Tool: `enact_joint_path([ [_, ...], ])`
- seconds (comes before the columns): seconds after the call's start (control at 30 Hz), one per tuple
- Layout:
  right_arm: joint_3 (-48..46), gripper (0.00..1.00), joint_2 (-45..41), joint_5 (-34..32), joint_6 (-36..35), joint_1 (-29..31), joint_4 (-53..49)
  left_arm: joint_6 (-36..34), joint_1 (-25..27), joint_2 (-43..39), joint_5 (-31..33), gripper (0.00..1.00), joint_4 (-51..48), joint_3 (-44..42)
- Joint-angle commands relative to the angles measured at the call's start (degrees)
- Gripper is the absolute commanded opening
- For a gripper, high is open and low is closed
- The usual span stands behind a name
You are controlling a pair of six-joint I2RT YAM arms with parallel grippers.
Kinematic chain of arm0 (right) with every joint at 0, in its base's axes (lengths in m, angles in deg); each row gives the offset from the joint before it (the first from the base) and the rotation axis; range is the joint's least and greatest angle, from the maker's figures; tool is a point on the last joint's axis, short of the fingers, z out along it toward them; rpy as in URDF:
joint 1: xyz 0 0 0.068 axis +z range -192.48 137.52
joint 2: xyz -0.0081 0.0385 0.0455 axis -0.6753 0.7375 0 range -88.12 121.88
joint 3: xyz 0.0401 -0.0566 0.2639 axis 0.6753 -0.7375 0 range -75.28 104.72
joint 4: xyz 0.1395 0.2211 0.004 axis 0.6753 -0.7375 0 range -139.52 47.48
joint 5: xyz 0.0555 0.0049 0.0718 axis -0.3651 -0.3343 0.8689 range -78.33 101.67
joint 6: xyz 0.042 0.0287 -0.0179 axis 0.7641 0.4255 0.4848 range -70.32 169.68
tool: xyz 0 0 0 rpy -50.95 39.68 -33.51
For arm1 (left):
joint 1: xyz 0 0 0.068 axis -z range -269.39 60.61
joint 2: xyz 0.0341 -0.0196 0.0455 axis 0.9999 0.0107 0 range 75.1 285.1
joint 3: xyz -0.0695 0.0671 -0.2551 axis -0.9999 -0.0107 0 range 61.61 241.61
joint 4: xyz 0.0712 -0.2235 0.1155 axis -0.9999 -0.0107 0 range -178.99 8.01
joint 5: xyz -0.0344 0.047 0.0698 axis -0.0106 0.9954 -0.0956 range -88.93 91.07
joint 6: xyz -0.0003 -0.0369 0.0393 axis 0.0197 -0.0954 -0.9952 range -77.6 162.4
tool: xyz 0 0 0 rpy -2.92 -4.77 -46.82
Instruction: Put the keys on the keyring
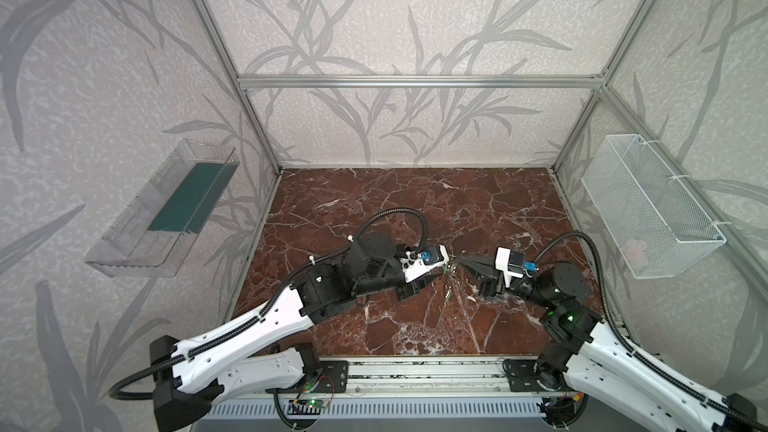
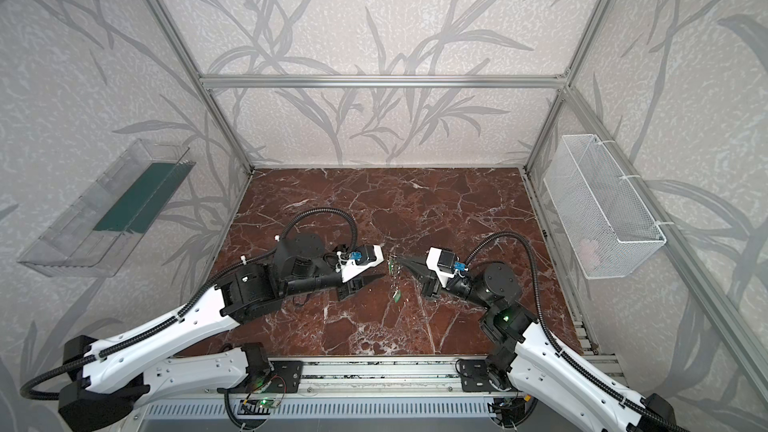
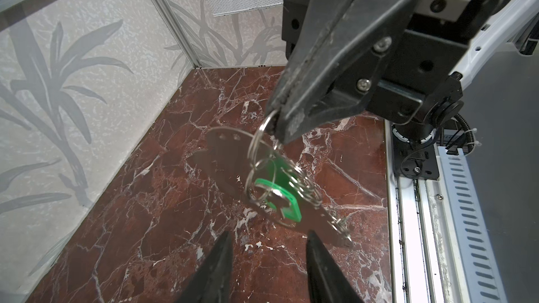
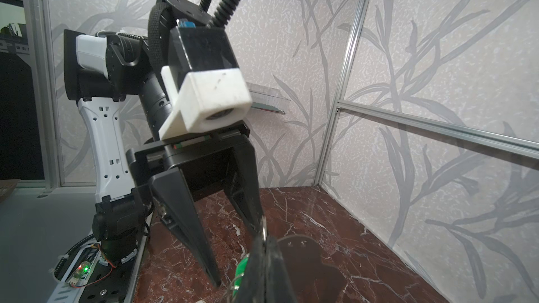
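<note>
The right claw [image 3: 275, 129], clamped on a thin wire split ring [image 3: 259, 138], dangles light, swinging green keys [image 3: 280, 190] and the stiff grey keyring [image 3: 227, 147] before the half-open, empty left claw [image 3: 267, 246], best gripped by the plate's flat edge.

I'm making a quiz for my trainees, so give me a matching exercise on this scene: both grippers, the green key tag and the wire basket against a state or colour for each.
Things:
1. left gripper
2. right gripper
3. green key tag
4. wire basket

States:
A. shut on a metal ring
B. white mesh
C. jaws apart, holding nothing
D. dangling beneath that ring

Pairs: 1-C, 2-A, 3-D, 4-B
</note>
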Motion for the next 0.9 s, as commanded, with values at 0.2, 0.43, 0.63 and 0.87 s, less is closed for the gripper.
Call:
enact_joint_path([
  [0.2, 1.82, 0.0, -0.77, -1.45, 0.14, -0.08, 2.98, 5.76, 0.23, 0.74, -3.23, 0.41, 9.79, -3.28],
  [0.43, 1.89, 0.0, -0.81, -2.56, 0.17, -0.08, 3.25, 6.35, 0.38, 1.84, -1.11, 0.31, 12.67, -3.64],
  [0.63, 1.93, 0.0, -0.54, -2.82, 0.35, 0.01, 3.51, 6.19, 0.58, 2.33, -0.1, 0.21, 13.01, -3.51],
  [0.87, 2.02, 0.0, -0.07, -3.04, 0.58, 0.01, 4.01, 5.92, 0.6, 3.09, 0.53, 0.13, 12.1, -2.89],
])
